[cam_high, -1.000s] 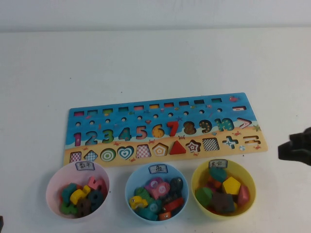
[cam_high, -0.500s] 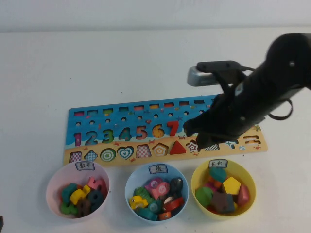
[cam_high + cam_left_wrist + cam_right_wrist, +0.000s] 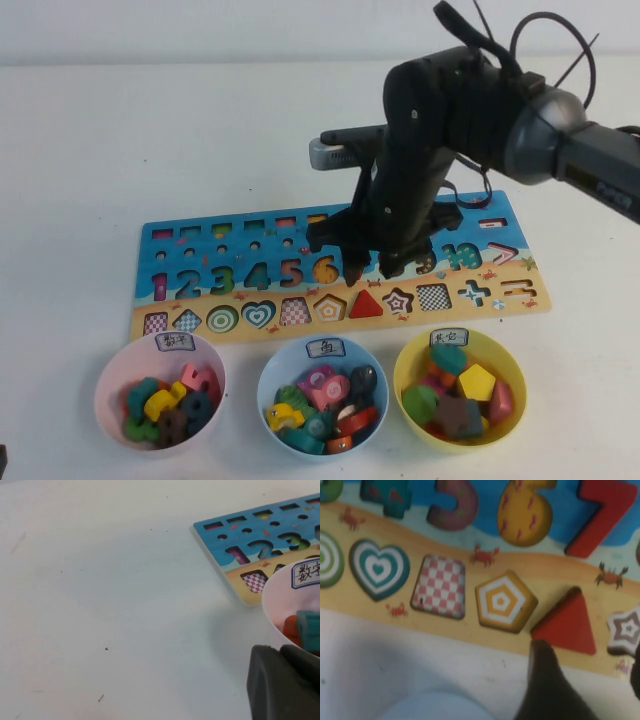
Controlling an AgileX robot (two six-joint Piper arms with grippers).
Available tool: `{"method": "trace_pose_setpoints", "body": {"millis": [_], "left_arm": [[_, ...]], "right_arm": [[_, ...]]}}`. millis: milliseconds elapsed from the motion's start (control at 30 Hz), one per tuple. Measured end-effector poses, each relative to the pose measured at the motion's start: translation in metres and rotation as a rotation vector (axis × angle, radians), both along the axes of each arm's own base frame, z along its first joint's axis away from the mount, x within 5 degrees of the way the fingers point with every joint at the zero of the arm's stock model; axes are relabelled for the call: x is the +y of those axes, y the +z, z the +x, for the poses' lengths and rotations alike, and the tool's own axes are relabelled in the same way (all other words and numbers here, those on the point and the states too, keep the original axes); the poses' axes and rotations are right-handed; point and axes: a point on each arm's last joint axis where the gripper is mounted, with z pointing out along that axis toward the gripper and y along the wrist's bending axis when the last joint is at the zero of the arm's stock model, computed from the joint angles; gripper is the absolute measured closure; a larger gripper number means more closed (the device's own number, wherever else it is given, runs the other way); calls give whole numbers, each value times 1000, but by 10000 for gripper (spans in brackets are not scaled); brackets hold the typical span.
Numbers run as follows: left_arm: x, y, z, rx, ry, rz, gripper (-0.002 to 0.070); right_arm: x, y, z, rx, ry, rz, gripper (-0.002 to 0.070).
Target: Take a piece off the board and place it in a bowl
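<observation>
The board point(image 3: 200, 238) lies across the middle of the table. The red 7 piece point(image 3: 605, 515) sits in its slot next to the yellow 6 point(image 3: 525, 512); in the high view my right gripper hides it. My right gripper point(image 3: 372, 270) hangs open and empty just above the board, its fingers straddling the 7's place, near the red triangle point(image 3: 567, 625). One dark finger point(image 3: 545, 680) shows in the right wrist view. The pink bowl point(image 3: 105, 385) stands in front of the board at the left, holding several pieces. My left gripper point(image 3: 285, 685) is shut beside that bowl point(image 3: 280, 610).
A light blue bowl point(image 3: 268, 385) and a yellow bowl point(image 3: 512, 370), both holding several pieces, stand in front of the board. The slots for numerals 1 to 6 and several shapes in the board are empty, with printed bottoms. Bare white table lies behind and to the left.
My right arm has swung in from the right edge and leftward over the board; its open gripper now hangs over the 7. The left arm has not moved.
</observation>
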Motion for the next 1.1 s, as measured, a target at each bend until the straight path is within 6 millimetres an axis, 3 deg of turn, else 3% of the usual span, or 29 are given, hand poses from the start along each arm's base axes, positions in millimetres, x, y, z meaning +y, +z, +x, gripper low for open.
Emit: {"method": "trace_pose_setpoints", "body": {"millis": [300, 567, 1100], "left_arm": [[0, 0, 0, 0, 0, 0, 675], [0, 0, 0, 0, 0, 0, 675], [0, 0, 0, 0, 0, 0, 675]], "right_arm": [[18, -19, 36, -53, -103, -27, 335], [27, -36, 54, -77, -113, -58, 334], [28, -48, 63, -98, -110, -94, 334]]}}
